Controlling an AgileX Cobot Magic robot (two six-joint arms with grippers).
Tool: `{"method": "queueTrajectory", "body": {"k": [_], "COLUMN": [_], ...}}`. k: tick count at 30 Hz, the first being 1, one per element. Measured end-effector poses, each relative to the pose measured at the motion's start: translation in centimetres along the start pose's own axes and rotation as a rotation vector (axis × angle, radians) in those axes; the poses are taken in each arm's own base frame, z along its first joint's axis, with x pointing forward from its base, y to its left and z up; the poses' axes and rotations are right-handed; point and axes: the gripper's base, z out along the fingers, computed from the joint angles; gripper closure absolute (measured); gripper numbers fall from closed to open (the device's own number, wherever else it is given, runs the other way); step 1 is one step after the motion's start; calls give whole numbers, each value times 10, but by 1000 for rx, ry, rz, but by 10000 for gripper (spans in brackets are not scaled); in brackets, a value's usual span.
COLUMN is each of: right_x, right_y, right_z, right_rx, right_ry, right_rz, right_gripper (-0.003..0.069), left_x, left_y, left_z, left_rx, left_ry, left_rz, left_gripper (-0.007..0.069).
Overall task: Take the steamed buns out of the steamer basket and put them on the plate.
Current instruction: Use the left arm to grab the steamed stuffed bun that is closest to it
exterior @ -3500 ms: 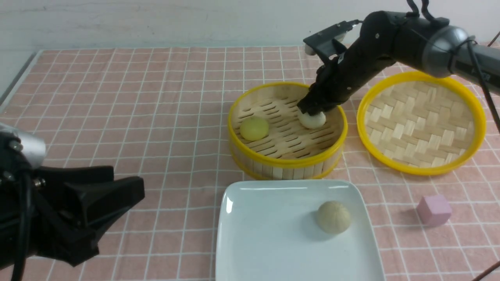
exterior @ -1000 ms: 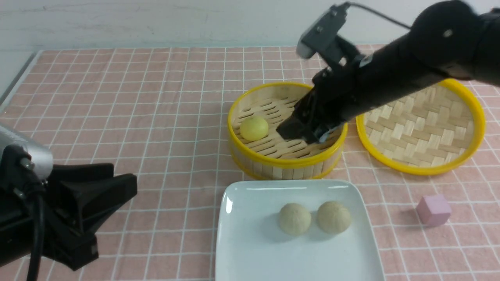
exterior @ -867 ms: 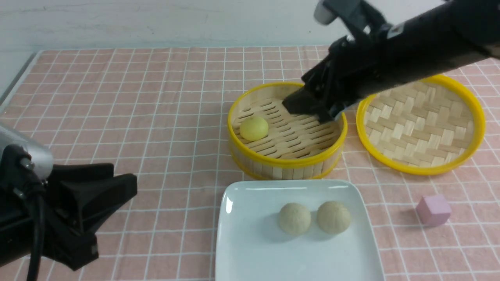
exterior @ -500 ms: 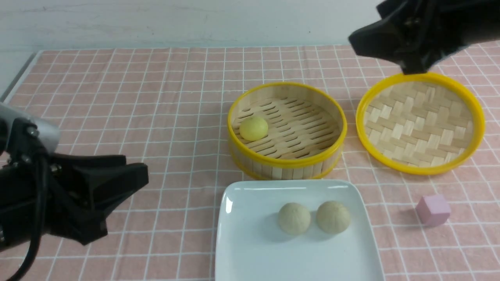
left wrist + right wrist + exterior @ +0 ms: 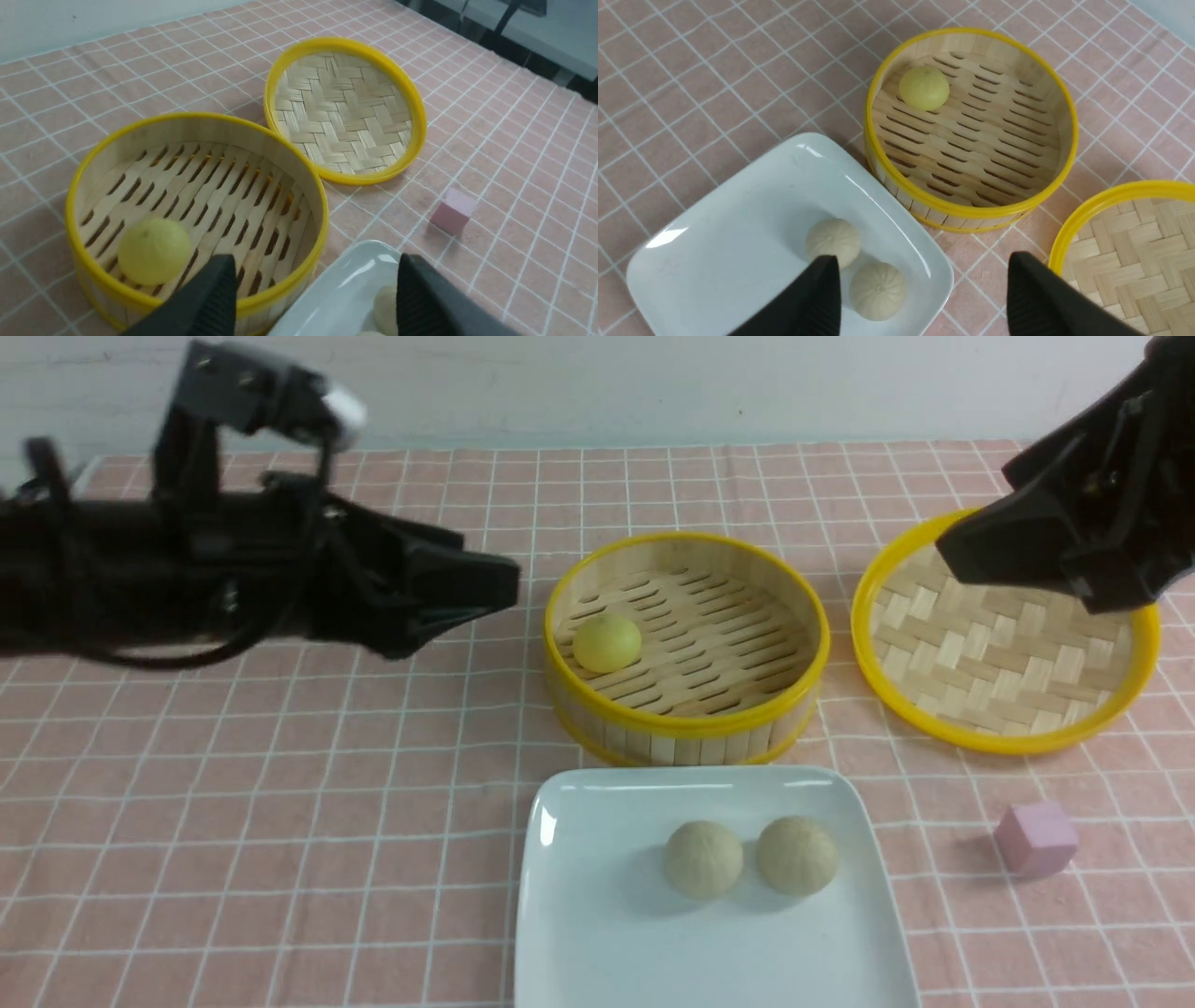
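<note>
Two pale steamed buns (image 5: pixel 704 859) lie already on the plate (image 5: pixel 597 933), side by side and almost touching. Only the yellow bun (image 5: pixel 607 643) is left in the steamer basket (image 5: pixel 686 733). It sits on the slotted floor, close to the wall on the robot's left side.

We judge that the step in hand is to fetch this last bun with the left end effector (image 5: pixel 476 597). It hangs above the bench (image 5: pixel 280 784), just beside the basket on its left. The left wrist view shows its jaws spread apart with nothing between them. The right end effector (image 5: pixel 1018 569) is also wide open and empty, raised over the lid (image 5: pixel 1006 644) and well apart from the bun, so it should not disturb us.

To do this step well, we would come down on the bun from above and not from the side, because the basket wall is tall. We would turn the fingers so that neither one meets the yellow rim, since the bun lies so near to the wall. The bun looks soft, so we would close gently and only enough to carry it. Then we would lift it clear over the rim before moving toward the plate. For the release, the free part of the plate to the left of the pale buns seems best. We would let go low, because a round bun can roll.
</note>
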Motion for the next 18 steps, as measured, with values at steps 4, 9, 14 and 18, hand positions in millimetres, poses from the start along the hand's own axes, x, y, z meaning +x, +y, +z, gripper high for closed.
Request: {"method": "queueTrajectory", "body": {"k": [4,9,14,18], "right_x": [1,2,3,3], "right_y": [0,1,1,1], "right_z": [0,0,0,0], "right_rx": [-3,-11,-11,-12], "right_ry": [8,26,28,30], "right_rz": [1,1,1,1], "right_gripper": [183,185,185,185], "left_x": [-15,-14,-8,5], "left_y": [19,46,71,80], "left_z": [46,77,103,124], "left_rx": [-59,-111,-150,-134], "left_ry": [88,188,262,307], "left_rz": [-10,-79,-76,-39], "left_gripper": [155,155,155,155]}}
